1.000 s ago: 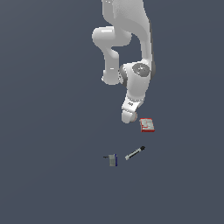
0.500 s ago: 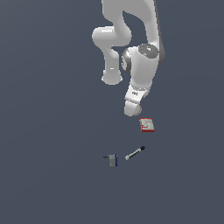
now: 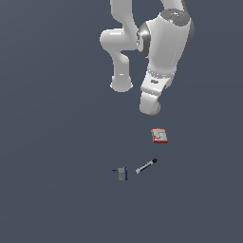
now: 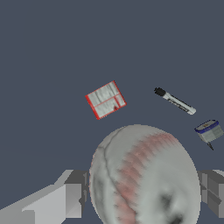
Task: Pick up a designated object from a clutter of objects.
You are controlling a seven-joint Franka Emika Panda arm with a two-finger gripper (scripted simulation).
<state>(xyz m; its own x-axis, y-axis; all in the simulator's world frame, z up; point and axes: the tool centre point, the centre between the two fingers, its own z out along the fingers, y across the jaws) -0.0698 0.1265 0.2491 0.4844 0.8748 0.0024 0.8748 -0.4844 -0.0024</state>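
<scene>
The pale ball with reddish seam marks [image 4: 144,175] sits between my gripper's [image 4: 142,194] two grey fingers [image 4: 65,199], held above the floor. In the exterior view only a sliver of the ball [image 3: 154,111] shows under the white hand, where my gripper [image 3: 151,107] hangs well above the red-and-white flat box [image 3: 160,135]. The box also shows in the wrist view [image 4: 105,99], beyond the ball. The gripper is shut on the ball.
A slim black-tipped marker [image 3: 145,166] [image 4: 175,101] and a small grey-and-blue block [image 3: 122,173] [image 4: 209,131] lie on the dark grey floor, in front of the box in the exterior view. The arm's white base [image 3: 121,84] stands behind.
The arm has swung toward the exterior view's right and the hand has risen a little with the ball. The box, marker and block have not moved.
</scene>
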